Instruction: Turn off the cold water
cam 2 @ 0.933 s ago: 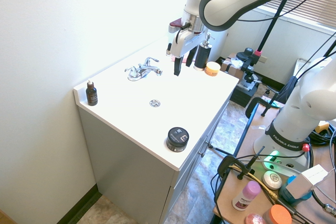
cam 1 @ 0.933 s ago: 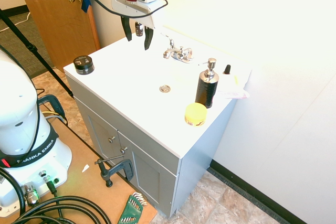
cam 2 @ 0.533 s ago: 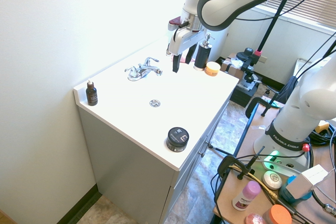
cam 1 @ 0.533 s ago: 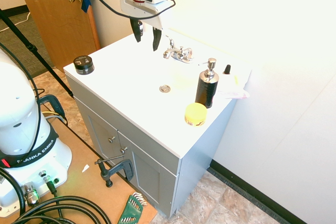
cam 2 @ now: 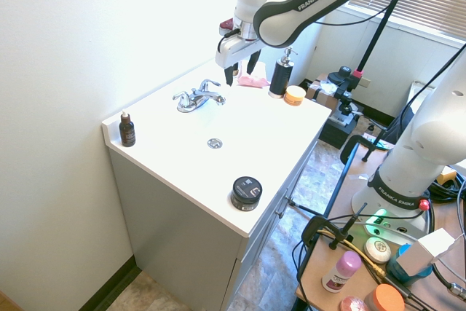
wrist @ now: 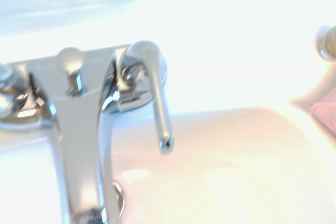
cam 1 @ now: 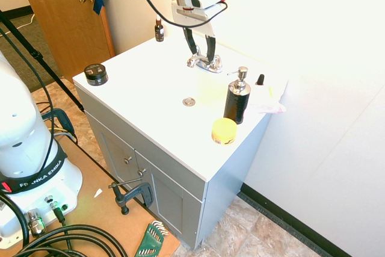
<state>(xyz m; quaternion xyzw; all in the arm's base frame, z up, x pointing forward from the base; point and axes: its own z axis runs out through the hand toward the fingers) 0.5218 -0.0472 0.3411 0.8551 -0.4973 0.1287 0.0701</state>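
tin: a dark round tin sits at the near left corner of the white tabletop, well apart from the action.
dropper bottle: small brown bottle at the back edge, by the wall.
end effector: it hangs right over the chrome faucet, fingers spread apart and pointing down, gripping nothing, not yet on any handle.
cold water: the wrist view fills with this small chrome lever, on the faucet beside the short spout, swung out forward over the basin; the lever sits at the back of the tabletop, on the faucet's soap-bottle side.
water: no stream can be made out, the basin is too washed out to tell.
soap bottle: black pump bottle stands to the right, clear of the arm.
yellow lid: near the front right edge.
progress: approach is still under way; contact and pushing the lever back are left.
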